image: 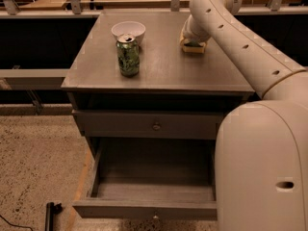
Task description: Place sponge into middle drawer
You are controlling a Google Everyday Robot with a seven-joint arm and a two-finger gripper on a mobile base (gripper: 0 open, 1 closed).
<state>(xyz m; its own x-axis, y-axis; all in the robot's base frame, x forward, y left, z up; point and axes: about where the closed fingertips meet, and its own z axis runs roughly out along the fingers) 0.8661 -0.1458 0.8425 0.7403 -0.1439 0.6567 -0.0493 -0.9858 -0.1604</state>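
Observation:
The sponge, pale yellow with a dark green top, lies on the grey cabinet top at its far right. My gripper is right over the sponge, at the end of the white arm that reaches in from the right and hides most of it. The middle drawer is pulled open; its shallow tray is empty and its small knob shows at the front edge.
A green can stands on the cabinet top left of centre, with a white bowl just behind it. A shut drawer front with a knob sits above the open drawer. My white base fills the lower right. A dark object lies on the floor.

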